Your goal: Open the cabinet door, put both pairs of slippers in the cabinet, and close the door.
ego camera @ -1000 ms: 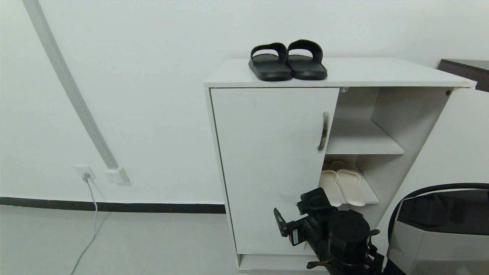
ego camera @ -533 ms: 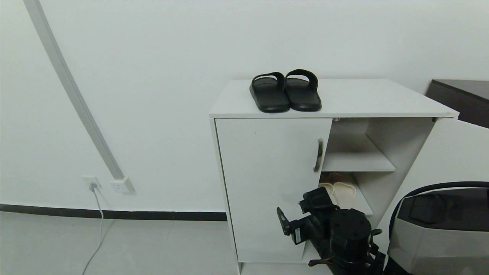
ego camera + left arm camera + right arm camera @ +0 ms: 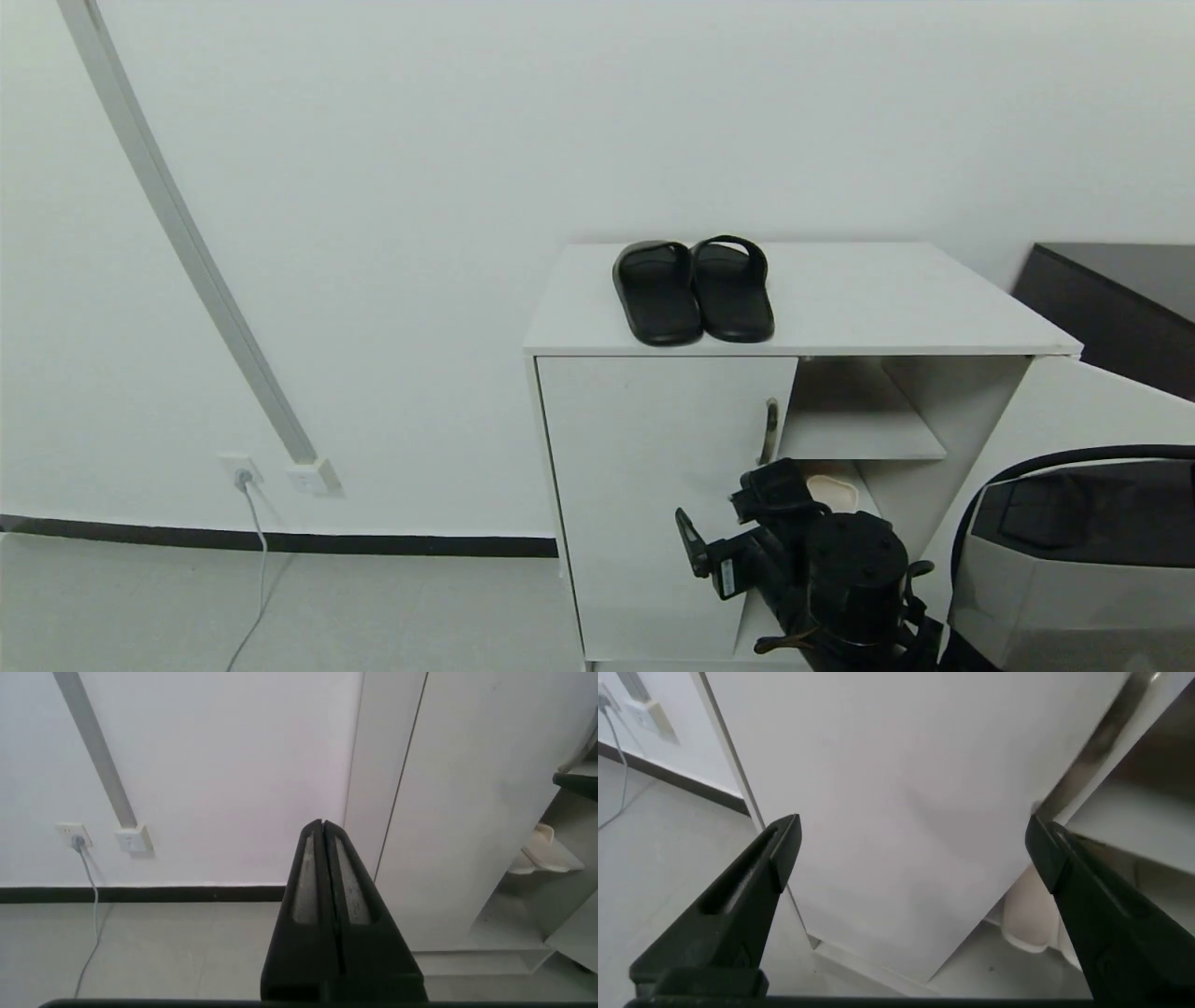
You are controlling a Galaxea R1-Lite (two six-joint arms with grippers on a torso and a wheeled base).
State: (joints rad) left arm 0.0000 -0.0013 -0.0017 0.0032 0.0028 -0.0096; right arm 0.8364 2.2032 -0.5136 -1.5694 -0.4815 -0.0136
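A pair of black slippers (image 3: 693, 289) lies on top of the white cabinet (image 3: 840, 299). The cabinet's right door (image 3: 1074, 411) stands open; the left door (image 3: 653, 467) with its handle (image 3: 770, 431) is closed. A pair of white slippers (image 3: 834, 493) rests on the lower shelf, largely hidden behind my arm. My right gripper (image 3: 724, 513) hangs open in front of the closed door, low down, holding nothing. In the right wrist view that gripper (image 3: 913, 835) faces the door, with the handle (image 3: 1106, 728) and a white slipper (image 3: 1029, 917) to one side. My left gripper (image 3: 322, 835) is shut and empty, pointing at the cabinet's left edge.
A dark piece of furniture (image 3: 1120, 299) stands right of the cabinet. On the wall to the left are a slanted conduit (image 3: 177, 233) and a socket with a cable (image 3: 241, 471) running down to the grey floor (image 3: 280, 607), which lies open there.
The whole head picture has shifted: the cabinet sits lower in the frame and its top shows more from above, so the camera moved. The slippers and doors have kept their places.
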